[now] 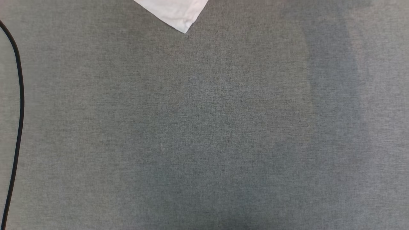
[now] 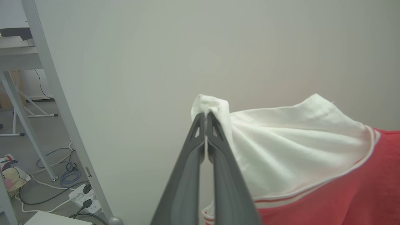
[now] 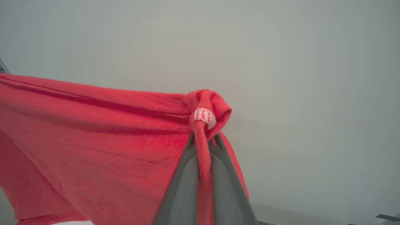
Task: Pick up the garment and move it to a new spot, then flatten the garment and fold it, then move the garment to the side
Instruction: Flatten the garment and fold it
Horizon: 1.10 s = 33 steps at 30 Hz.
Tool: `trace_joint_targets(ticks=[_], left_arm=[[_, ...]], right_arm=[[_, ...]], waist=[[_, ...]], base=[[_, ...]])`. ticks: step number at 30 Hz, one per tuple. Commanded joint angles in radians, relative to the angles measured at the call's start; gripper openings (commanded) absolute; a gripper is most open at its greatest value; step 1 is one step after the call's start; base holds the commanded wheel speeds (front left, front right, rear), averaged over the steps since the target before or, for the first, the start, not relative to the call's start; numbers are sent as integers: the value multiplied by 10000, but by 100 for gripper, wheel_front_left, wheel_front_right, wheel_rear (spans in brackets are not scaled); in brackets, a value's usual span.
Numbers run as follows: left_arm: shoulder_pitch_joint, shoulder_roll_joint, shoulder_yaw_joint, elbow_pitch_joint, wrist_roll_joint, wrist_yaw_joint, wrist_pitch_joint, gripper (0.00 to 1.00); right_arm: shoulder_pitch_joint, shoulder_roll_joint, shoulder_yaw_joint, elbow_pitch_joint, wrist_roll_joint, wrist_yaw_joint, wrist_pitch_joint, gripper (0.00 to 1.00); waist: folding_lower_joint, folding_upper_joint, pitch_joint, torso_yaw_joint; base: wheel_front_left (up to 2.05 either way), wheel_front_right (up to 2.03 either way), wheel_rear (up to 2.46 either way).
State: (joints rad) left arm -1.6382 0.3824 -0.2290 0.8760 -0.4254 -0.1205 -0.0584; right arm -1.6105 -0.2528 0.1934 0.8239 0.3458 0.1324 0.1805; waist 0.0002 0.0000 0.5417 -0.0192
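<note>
The red jersey garment (image 2: 328, 193) with white short sleeves hangs in the air, stretched between both arms. The left tool (image 2: 206, 116) is pinched on a white sleeve tip, with cloth running off frame-right. The right tool (image 3: 204, 139) is clamped on a bunched red edge, with cloth spreading frame-left. Its long axis runs tool to tool. Below lies the grey fabric worktop (image 1: 204, 127), a white corner dipping in at top centre and a black cable (image 1: 19, 95) at far left. A pale wall stands behind.
</note>
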Motion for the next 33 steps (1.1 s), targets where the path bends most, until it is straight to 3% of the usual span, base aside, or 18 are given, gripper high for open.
trace_joint_targets(ticks=[1,9,16,23,30,33], left_arm=[[-64,38,71,159,-166,18,-123,0],[620,-235,256,886,-802,-50,-726,0],[2463,-704,71,829,-1784,-96,-1281,0],[5974,-521,-604,-514,-2950,-99,-1775,0],[9231,-248,-646,-2126,-3518,-88,-1959,0],[11508,-73,-491,-3577,-3605,428,-1980,0]], right_arm=[[-149,28,96,216,33,-17,-109,0],[-18,6,883,1005,437,-17,-548,0],[1484,-417,1759,965,1167,-17,-1003,0],[4426,-756,2379,365,2175,-17,-1720,0],[7209,-1296,2522,-655,2865,-17,-2133,0],[9097,-1594,2200,-1636,3104,-17,-2267,0]], waist=[[-2,0,455,-47],[-2,0,790,133],[-2,0,443,475],[-2,0,-746,547],[-2,0,-1900,612],[-2,0,-2736,614]], base=[[0,0,0],[0,0,0],[0,0,0],[0,0,0],[0,0,0],[0,0,0]])
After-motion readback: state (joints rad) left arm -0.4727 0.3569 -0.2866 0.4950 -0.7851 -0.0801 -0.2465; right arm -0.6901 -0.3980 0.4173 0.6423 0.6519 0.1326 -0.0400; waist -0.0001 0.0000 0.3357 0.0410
